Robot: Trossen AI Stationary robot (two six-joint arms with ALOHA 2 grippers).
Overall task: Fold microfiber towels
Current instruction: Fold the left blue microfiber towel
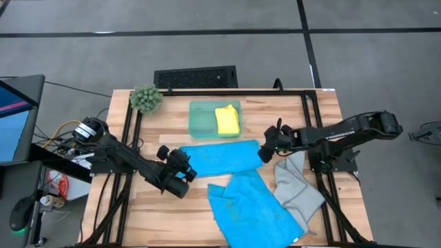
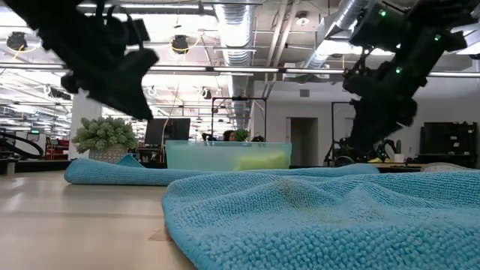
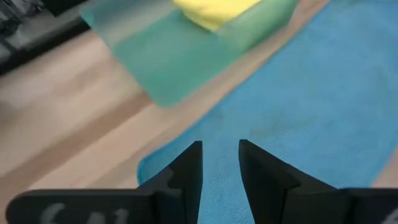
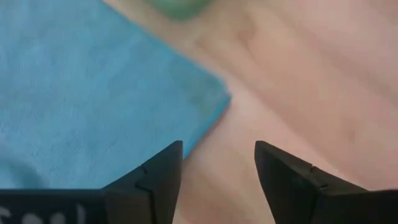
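A bright blue towel [image 1: 222,157] lies flat on the table, a long strip between my two grippers. My left gripper [image 1: 189,165] hovers over its left end [image 3: 186,168], fingers a little apart and empty. My right gripper [image 1: 264,150] hovers open and empty over its right corner [image 4: 208,99]. In the low view both grippers stand above the cloth. A second blue towel [image 1: 251,207] lies rumpled near the front edge. A light grey towel [image 1: 298,186] lies at its right. A folded yellow towel [image 1: 227,119] rests in the teal tray [image 1: 202,118].
A fuzzy green plant ball [image 1: 146,98] stands at the far left corner. The teal tray sits at the far middle, just beyond the blue strip. Bare wood [image 1: 155,213] shows at the near left. Black frame rails [image 1: 313,110] run along the table's sides.
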